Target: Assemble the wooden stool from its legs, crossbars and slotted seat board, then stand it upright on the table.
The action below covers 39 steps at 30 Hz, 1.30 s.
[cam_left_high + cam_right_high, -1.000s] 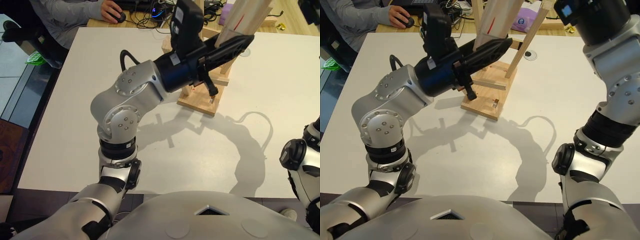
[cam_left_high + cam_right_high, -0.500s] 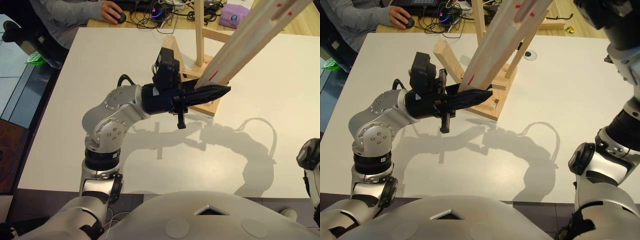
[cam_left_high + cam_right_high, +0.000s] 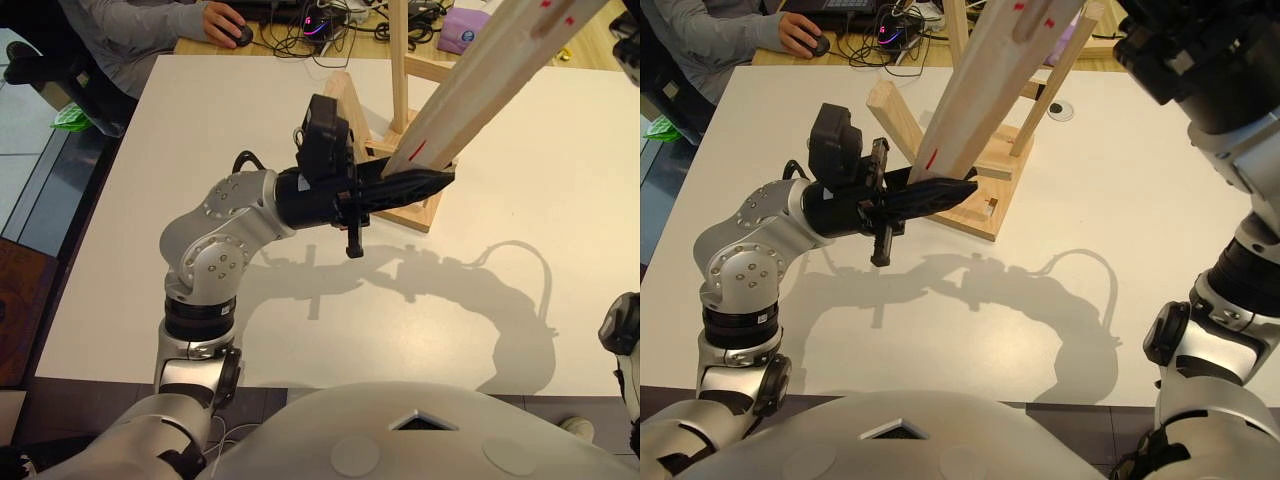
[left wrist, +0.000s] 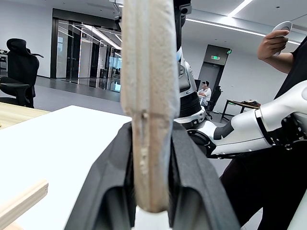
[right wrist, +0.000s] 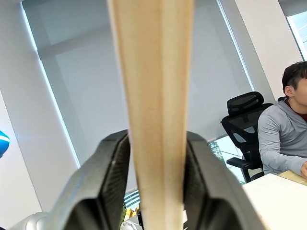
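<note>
Pale wooden leg (image 3: 487,75), red marks, slanted; left tool (image 3: 430,181) clamps lower end.

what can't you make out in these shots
- Whether the leg's lower end meets the seat board: head views, the left pincer covers it.
- Leg's top end: cut off by the head views' upper edge.
- Seat board slots: head views, mostly behind the left arm and leg.
- Right wrist view: the leg in the right pincer blocks what lies beyond.

Leg (image 3: 481,80) top cut by upper edge; seat board (image 3: 418,212) partly behind left end effector (image 3: 440,180).
</note>
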Each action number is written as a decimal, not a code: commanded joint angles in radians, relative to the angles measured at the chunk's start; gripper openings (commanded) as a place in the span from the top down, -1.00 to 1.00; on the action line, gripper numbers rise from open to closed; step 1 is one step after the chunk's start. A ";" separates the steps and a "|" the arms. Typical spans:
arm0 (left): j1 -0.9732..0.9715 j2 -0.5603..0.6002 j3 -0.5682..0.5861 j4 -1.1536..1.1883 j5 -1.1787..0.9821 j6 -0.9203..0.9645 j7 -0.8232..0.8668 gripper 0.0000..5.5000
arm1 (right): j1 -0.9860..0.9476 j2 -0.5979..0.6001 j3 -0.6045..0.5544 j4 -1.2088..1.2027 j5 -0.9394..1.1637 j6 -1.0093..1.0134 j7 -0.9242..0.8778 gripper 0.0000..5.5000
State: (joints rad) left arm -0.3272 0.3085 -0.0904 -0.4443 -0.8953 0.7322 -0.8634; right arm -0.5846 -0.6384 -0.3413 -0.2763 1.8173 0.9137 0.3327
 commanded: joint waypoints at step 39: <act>0.482 0.065 -0.167 -0.059 0.556 -0.345 0.364 0.33 | 0.388 0.230 0.084 -0.025 -1.127 -0.549 -0.115 0.63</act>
State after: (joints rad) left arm 0.1112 0.3473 -0.2303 -0.4986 -0.3548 0.4078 -0.4628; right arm -0.2041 -0.4406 -0.2470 -0.3298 0.7083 0.3743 0.2409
